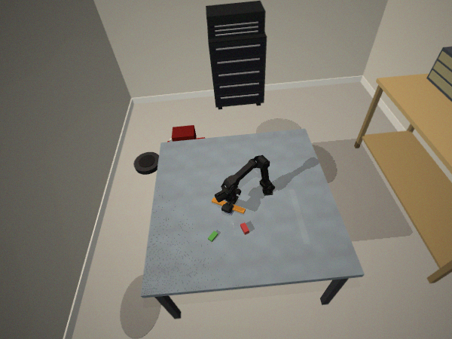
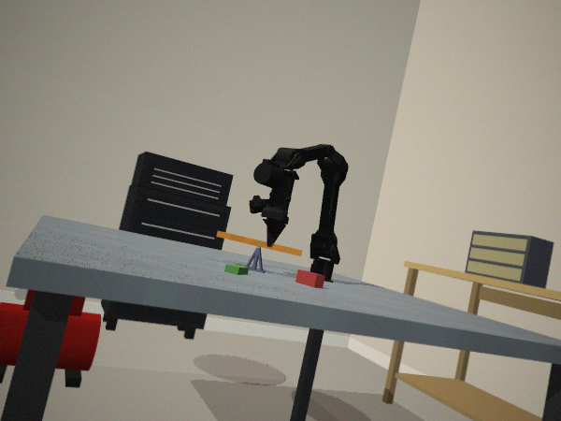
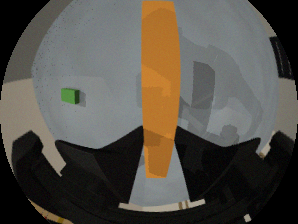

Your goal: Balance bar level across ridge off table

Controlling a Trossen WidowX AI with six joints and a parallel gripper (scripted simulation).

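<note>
An orange bar (image 1: pixel 238 209) (image 2: pixel 238 239) (image 3: pixel 160 63) is held near its middle by my gripper (image 1: pixel 227 206) (image 2: pixel 270 244) (image 3: pixel 158 145), which is shut on it. In the exterior view the bar lies across the top of a small blue-grey triangular ridge (image 2: pixel 255 262), with both ends clear of the grey table (image 1: pixel 264 264) (image 2: pixel 93 262). I cannot tell whether the bar touches the ridge's top edge. The ridge sits to the left of my grip point. In the top view and the wrist view the ridge is hidden under the bar.
A green block (image 1: pixel 213 236) (image 2: pixel 237 268) (image 3: pixel 71 96) and a red block (image 1: pixel 245 227) (image 2: pixel 309 278) lie on the table near the ridge. The arm's base (image 1: pixel 268 188) (image 2: pixel 323 262) stands behind. A black tool cabinet (image 1: pixel 236 56), wooden shelf (image 1: pixel 414 151) and red toolbox (image 1: pixel 183 132) stand off the table.
</note>
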